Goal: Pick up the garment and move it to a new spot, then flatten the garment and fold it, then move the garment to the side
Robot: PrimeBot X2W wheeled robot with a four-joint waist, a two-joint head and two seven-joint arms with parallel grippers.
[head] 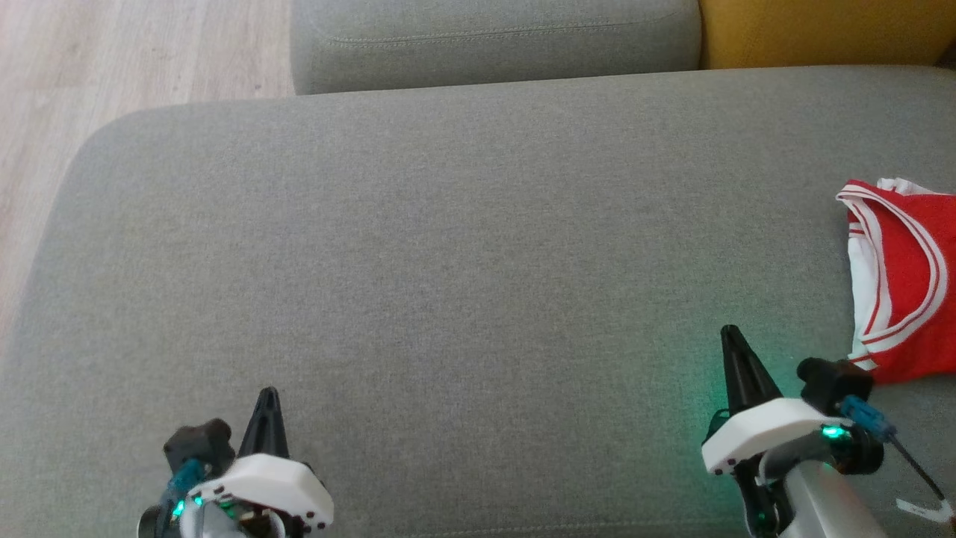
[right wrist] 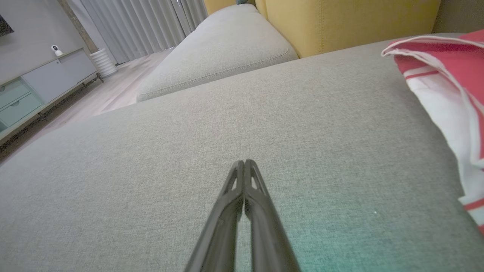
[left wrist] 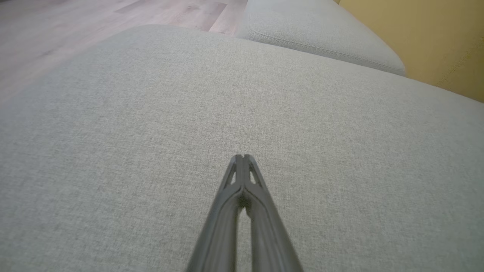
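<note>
Both long dark-fingered tools, left gripper point(head: 269, 394) and right gripper point(head: 730, 332), hang pinched together and empty over the grey woven sofa cushion point(head: 448, 261), so reaching unopened for the crumpled red-and-white fabric garment point(head: 904, 284) near the right one could merely shove or bunch it.

Head looks down; wrists skim low forward; all share cushion point(head: 448, 261).
</note>
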